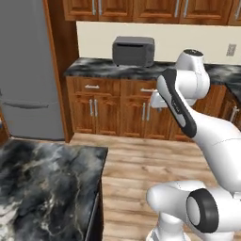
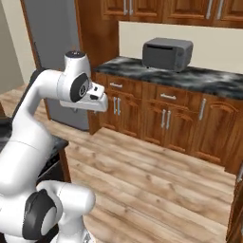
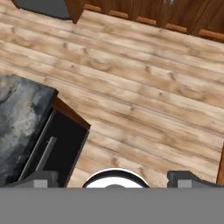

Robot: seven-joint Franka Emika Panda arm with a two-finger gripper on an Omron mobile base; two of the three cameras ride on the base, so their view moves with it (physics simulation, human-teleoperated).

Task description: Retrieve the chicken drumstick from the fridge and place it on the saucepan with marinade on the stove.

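The fridge (image 1: pixel 26 70) stands shut at the left, tall and grey, with a brown wooden side panel; it is also behind the arm (image 2: pixel 52 33). My gripper (image 2: pixel 97 102) hangs raised over the wooden floor, well short of the fridge. In the hand view its fingertips (image 3: pixel 41 179) stand wide apart, and the gripper (image 3: pixel 114 178) is open with nothing between them. The chicken drumstick, the saucepan, the marinade and the stove are out of view.
A dark marble counter (image 1: pixel 42 183) lies close at the lower left, its corner (image 3: pixel 17 118) above a dark appliance front (image 3: pixel 52 153). A grey toaster oven (image 1: pixel 133 51) sits on the back counter above wooden cabinets (image 2: pixel 166 114). Wooden floor (image 3: pixel 144 87) spreads between.
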